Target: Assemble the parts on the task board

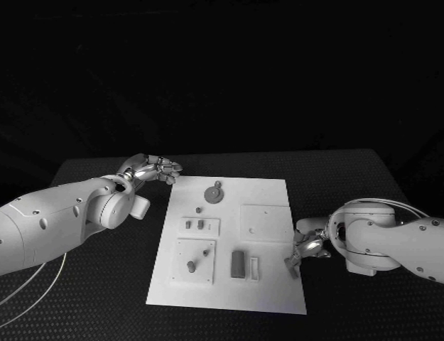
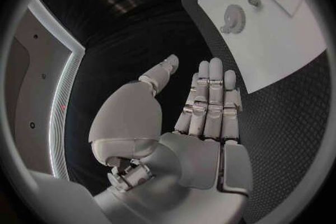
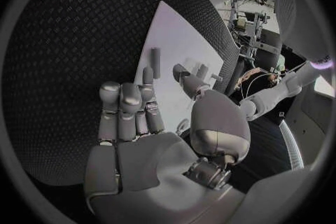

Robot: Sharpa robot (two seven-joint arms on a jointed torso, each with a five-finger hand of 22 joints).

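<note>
The white task board (image 1: 268, 288) lies in the middle of the black table. On it are a grey gear (image 1: 214, 193), two small pegs (image 1: 194, 225), a peg (image 1: 191, 266) on a raised square and a dark grey bar (image 1: 238, 264). My left hand (image 1: 155, 169) hovers just off the board's far left corner, fingers partly bent and close together, holding nothing. The left wrist view shows that open hand (image 2: 192, 123) with the gear (image 2: 232, 15) on the board (image 2: 280, 50) beyond it. My right hand (image 1: 305, 249) is at the board's right edge, near the bar (image 3: 155, 61). That hand (image 3: 147, 134) holds nothing.
A raised square plate (image 1: 266, 222) and a white strip (image 1: 254, 268) also sit on the board. Black textured table (image 1: 344, 177) surrounds it. A thin cable (image 1: 22, 295) loops under my left arm.
</note>
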